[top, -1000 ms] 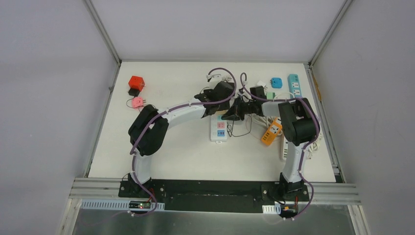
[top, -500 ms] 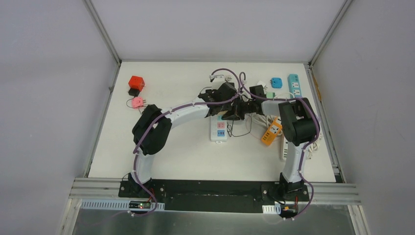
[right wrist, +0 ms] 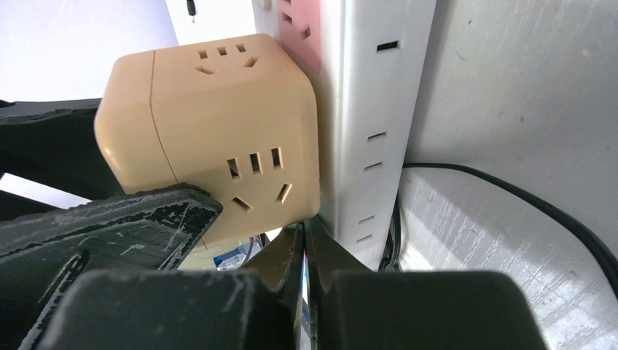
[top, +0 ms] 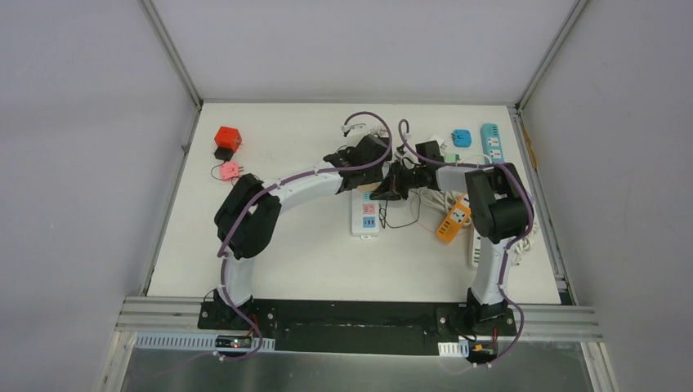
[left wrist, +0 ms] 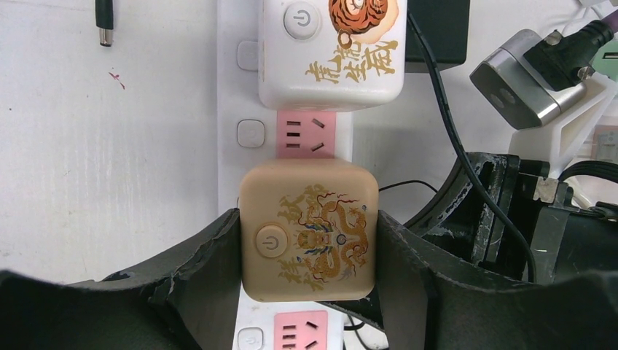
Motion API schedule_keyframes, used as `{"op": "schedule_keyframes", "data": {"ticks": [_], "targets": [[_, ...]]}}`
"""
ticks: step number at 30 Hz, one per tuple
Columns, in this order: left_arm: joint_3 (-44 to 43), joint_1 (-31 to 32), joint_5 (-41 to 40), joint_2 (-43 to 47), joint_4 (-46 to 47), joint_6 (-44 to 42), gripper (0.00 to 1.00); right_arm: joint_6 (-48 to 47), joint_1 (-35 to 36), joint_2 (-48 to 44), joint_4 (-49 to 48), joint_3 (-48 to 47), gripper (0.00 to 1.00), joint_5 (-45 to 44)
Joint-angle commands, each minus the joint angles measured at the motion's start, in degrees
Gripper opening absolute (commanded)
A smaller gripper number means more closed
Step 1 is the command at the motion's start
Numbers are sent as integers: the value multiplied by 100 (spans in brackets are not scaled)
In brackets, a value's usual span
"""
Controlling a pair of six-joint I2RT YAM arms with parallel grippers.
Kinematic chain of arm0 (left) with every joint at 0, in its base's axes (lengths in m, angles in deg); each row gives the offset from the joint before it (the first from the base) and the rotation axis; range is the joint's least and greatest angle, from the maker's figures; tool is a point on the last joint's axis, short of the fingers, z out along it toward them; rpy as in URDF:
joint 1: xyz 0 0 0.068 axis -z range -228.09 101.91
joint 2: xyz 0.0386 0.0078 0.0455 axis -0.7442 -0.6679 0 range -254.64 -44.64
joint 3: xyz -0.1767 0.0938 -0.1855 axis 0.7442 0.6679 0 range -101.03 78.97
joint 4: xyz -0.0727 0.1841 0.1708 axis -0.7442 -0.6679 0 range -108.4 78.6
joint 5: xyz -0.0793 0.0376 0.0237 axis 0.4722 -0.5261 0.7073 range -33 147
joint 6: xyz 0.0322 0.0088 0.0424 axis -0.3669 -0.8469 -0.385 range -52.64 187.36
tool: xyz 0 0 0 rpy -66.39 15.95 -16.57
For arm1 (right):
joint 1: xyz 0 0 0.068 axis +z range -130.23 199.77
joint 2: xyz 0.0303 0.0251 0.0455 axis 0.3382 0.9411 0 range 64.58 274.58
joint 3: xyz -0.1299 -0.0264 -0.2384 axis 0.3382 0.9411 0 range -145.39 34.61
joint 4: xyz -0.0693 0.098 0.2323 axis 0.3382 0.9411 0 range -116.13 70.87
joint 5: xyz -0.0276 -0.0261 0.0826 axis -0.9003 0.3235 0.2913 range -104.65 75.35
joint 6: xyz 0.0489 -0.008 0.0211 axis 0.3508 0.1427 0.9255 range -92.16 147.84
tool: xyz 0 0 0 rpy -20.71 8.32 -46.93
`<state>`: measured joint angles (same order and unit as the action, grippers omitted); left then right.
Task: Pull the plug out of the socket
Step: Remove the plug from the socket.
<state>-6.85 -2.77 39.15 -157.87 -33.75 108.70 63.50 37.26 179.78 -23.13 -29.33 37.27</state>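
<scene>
The beige cube-shaped plastic plug with a gold dragon print (left wrist: 313,211) sits on the long white power strip with pink sockets (left wrist: 227,138), just below a white cube adapter with a tiger print (left wrist: 331,51), on the white desk (top: 286,245). The left claw (left wrist: 308,248) is clamped on the beige cube, one finger on each side face, a hold that suits pulling it straight off. The right claw (right wrist: 304,251) is pressed together and bears on the strip's edge at the cube's base, probably to pin the strip while the other arm pulls. From the right wrist the cube looks flush against the strip, so it seems not yet free. Against half a second ago, the left arm's elbow has swung back leftward and the strip has not moved.
</scene>
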Motion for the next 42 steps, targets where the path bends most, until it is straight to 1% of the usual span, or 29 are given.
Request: {"op": "schedule_keyframes", "data": {"ticks": [1, 4, 10, 13, 19, 21, 26, 32, 37, 38, 40, 42], "targets": [[188, -22, 280, 92, -466, 299, 0, -412, 44, 311, 507, 78, 2, -1068], [-35, 113, -212, -40, -771, -35, 0, -412, 48, 313, 532, 68, 2, -1068], [-504, 372, -1177, -369, -1443, -289, 0, -412, 57, 311, 582, 57, 2, -1068], [-663, 420, -1392, -460, -1639, -403, 0, -412, 52, 328, 611, 53, 2, -1068], [-670, 397, -1168, -389, -1622, -417, 0, -412, 53, 372, 675, 23, 2, -1068], [-572, 324, -870, -312, -1466, -343, 0, -412, 61, 375, 690, 22, 2, -1068], [-18, 4, 158, 6, -829, 24, 0, -412, 61, 388, 736, 5, 2, -1068], [455, -282, 912, 305, -255, 358, 0, -412, 70, 377, 771, -9, 2, -1068], [458, -262, 766, 370, -284, 269, 0, -412, 74, 380, 806, -21, 2, -1068], [426, -223, 648, 373, -362, 198, 0, -412, 70, 385, 807, -22, 2, -1068], [212, -70, 112, 341, -643, 15, 0, -412, 76, 390, 819, -28, 2, -1068], [40, 68, -259, 269, -864, -130, 0, -412, 84, 408, 833, -31, 2, -1068]]}}
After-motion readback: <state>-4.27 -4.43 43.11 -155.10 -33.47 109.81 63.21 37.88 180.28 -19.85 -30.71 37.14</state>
